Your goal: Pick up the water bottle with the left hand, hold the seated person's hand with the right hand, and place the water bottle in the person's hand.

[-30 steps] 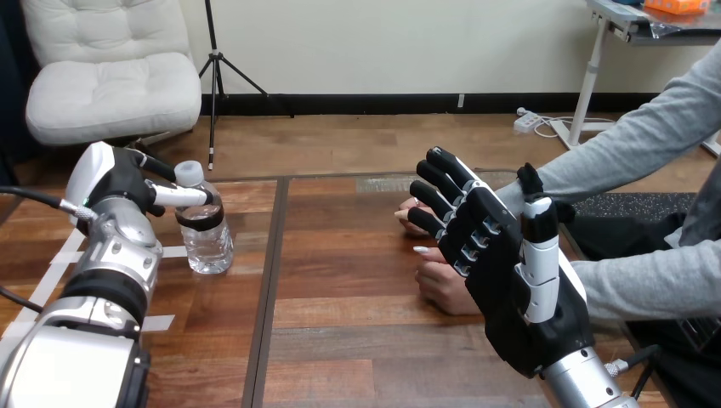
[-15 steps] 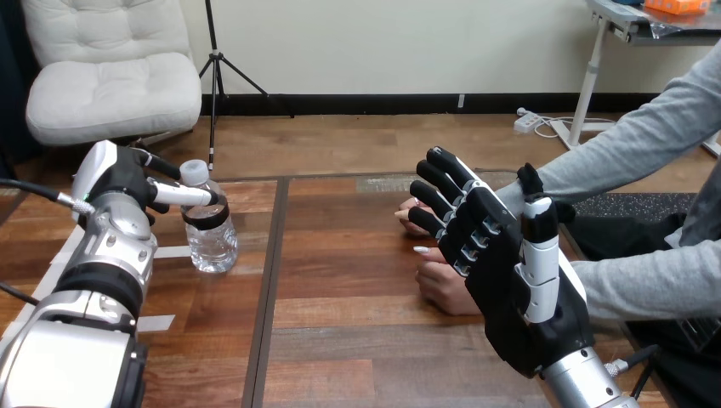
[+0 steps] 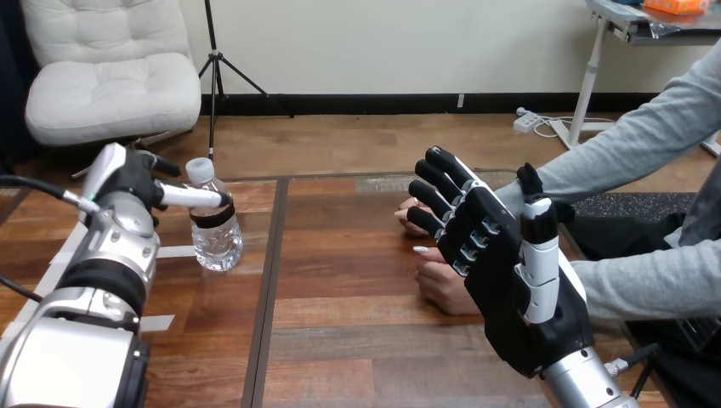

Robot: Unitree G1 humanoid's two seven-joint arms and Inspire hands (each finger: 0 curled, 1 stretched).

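Nearest, at the right, the right hand (image 3: pixel 510 285) stands raised above the table (image 3: pixel 357 348), palm turned left, its fingers straight and spread with nothing in them. It has not stirred over the last second. Just behind it lie the person's near hand (image 3: pixel 438 287) and, farther, the person's far hand (image 3: pixel 411 218), both resting low on the wood and both where they were. The right hand is close beside them, but I see no finger curled round either, so the hold on the person's hand is not yet made.

Farther off at the left, the left hand (image 3: pixel 127 180) is open around the bottle (image 3: pixel 216 242), not yet gripping it: one finger lies across the front of its neck. Hand and bottle have together crept a little to the right, towards the table's middle seam. This reads as the open hand nudging the bottle as it moves in to grasp. Whether the base has left the wood I cannot tell.

The bottle is clear plastic with a white cap (image 3: pixel 198 168) and a dark band (image 3: pixel 212 218) below the shoulder. It holds water and leans slightly, cap to the left.
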